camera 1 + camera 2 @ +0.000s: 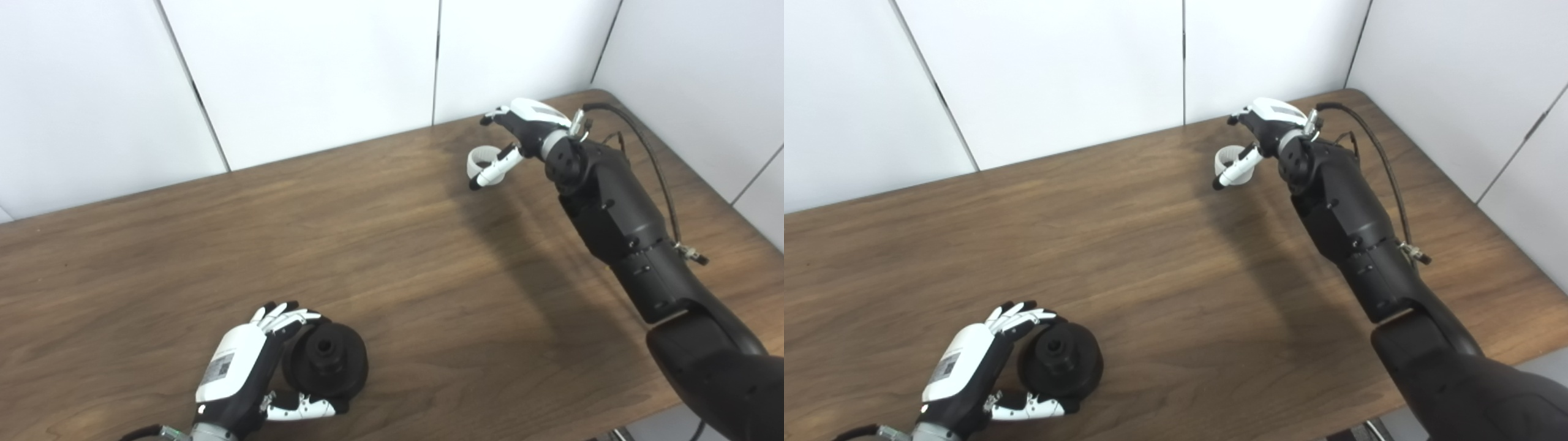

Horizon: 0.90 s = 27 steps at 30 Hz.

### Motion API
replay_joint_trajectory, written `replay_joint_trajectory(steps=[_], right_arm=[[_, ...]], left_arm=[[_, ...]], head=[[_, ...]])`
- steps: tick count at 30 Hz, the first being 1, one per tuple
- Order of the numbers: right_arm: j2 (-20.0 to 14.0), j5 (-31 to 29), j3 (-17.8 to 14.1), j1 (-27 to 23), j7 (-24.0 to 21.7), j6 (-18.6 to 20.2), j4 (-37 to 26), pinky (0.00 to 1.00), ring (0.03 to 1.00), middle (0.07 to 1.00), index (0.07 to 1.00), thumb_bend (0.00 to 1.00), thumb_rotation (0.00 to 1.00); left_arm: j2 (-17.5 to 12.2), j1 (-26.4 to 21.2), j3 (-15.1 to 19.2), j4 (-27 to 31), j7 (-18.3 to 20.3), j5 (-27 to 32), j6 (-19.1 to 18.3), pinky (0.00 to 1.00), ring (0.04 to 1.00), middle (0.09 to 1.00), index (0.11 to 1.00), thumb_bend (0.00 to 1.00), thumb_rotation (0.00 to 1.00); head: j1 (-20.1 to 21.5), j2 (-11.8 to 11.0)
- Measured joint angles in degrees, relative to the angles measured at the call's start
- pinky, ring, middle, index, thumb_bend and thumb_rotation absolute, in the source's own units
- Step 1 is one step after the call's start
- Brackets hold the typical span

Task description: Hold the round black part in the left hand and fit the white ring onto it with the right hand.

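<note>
Two hands work apart here. Our left hand (245, 373), bearing a sticker too small to read, wraps the round black part (326, 361) near the table (392, 245) front, hub facing up. Our right hand (520, 131) hovers open near the white ring (481, 158) at the far side.

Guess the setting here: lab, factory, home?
Likely a lab test cell: bare wood-grain table, plain white panel walls, and only the round black part and white ring present.
</note>
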<state>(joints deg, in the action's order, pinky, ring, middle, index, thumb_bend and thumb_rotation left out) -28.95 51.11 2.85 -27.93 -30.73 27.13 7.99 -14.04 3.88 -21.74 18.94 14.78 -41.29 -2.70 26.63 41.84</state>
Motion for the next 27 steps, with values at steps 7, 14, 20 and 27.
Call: replay_joint_trajectory(steps=[7,14,20,27], right_arm=[[0.0,0.1,0.0,0.0,1.3,0.0,2.3,0.96,1.000,0.951,0.853,0.96,0.37],[-0.3,-0.8,1.2,0.0,3.1,0.0,3.3,0.99,1.000,0.944,0.835,0.96,0.41],[-0.5,-1.5,2.6,0.2,5.5,-0.3,4.1,0.94,0.982,0.906,0.780,0.93,0.39],[-1.7,-3.3,3.8,0.2,8.9,-0.8,4.7,0.93,0.968,0.891,0.736,0.91,0.37]], left_arm=[[0.0,0.4,0.2,0.9,0.7,0.1,-0.9,1.00,0.935,0.828,0.484,0.52,0.05],[0.2,1.0,0.2,1.9,1.4,-0.9,-1.2,1.00,0.939,0.831,0.484,0.52,0.06],[0.4,1.0,0.2,2.1,1.8,-1.0,-1.4,1.00,0.944,0.833,0.484,0.52,0.06],[0.6,1.1,0.2,2.6,2.3,-1.2,-1.9,1.00,0.943,0.831,0.484,0.52,0.06]], head=[[1.3,0.7],[0.9,1.4],[0.5,1.8],[0.3,2.1]])
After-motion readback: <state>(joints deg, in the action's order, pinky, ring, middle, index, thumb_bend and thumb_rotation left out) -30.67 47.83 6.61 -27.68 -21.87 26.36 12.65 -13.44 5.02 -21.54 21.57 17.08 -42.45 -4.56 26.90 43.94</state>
